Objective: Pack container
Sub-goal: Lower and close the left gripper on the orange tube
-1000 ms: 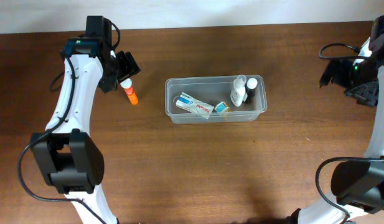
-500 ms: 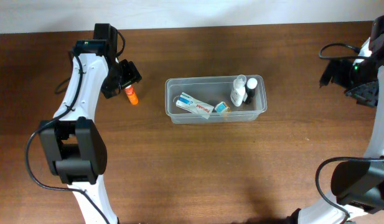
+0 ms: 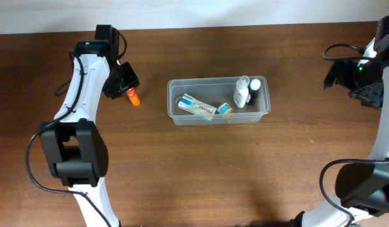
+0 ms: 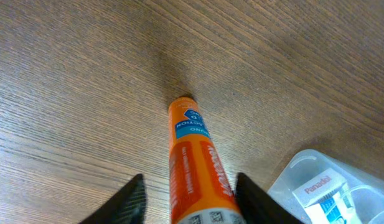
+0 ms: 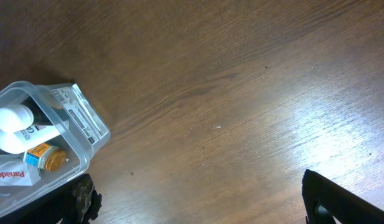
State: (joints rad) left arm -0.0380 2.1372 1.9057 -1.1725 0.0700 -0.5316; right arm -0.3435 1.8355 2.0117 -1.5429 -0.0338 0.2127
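Container [image 3: 207, 81] sits mid-frame in the overhead view with a toothpaste box [image 3: 197, 107] and small bottles [image 3: 243, 94] inside, left gripper [image 4: 190, 200] partly open and holding nothing, straddling the orange tube [image 4: 192, 155] at upper left: grasp step, next likely closing on it, then carrying it right.

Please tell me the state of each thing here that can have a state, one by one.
container: open, no lid, partly filled.
orange tube: standing on the table, outside the container.
white bottle: capped, inside the container.
Panadol box: closed, lying inside the container.
left hand: partly open, fingers on either side of the orange tube.
right hand: open, empty.
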